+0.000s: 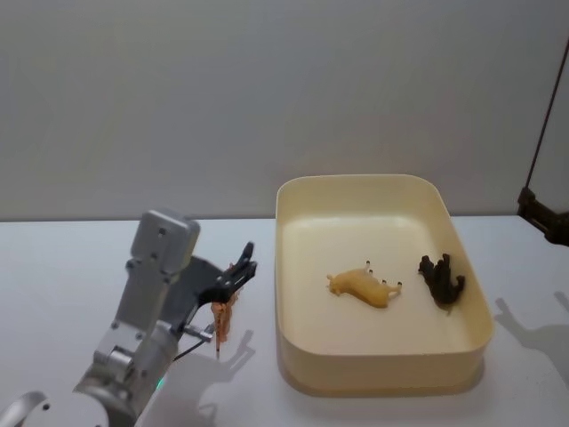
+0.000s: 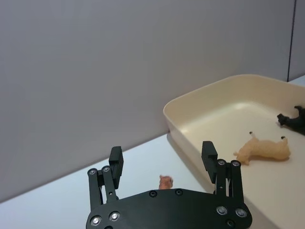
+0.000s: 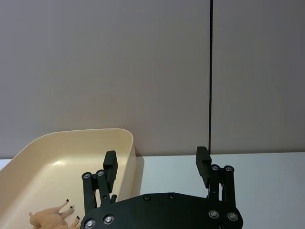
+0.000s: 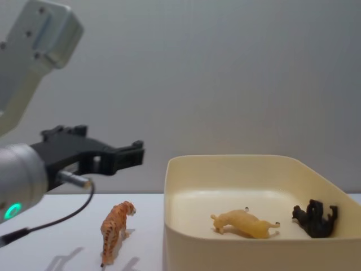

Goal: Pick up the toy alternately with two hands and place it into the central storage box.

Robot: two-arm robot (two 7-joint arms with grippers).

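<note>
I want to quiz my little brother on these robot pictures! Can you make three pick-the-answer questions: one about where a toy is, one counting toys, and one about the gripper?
1. Where is the tiger toy?
A) inside the storage box
B) standing on the table, left of the box
C) balanced on the box's rim

2. How many toys lie in the box?
A) one
B) two
C) four

3. How is the left gripper?
A) open
B) shut on the tiger toy
C) shut on the box wall

Answers:
1 B: the chest view shows it upright on the table outside the box.
2 B: a yellow toy and a black toy.
3 A: its fingers stand apart above the tiger toy.
</note>
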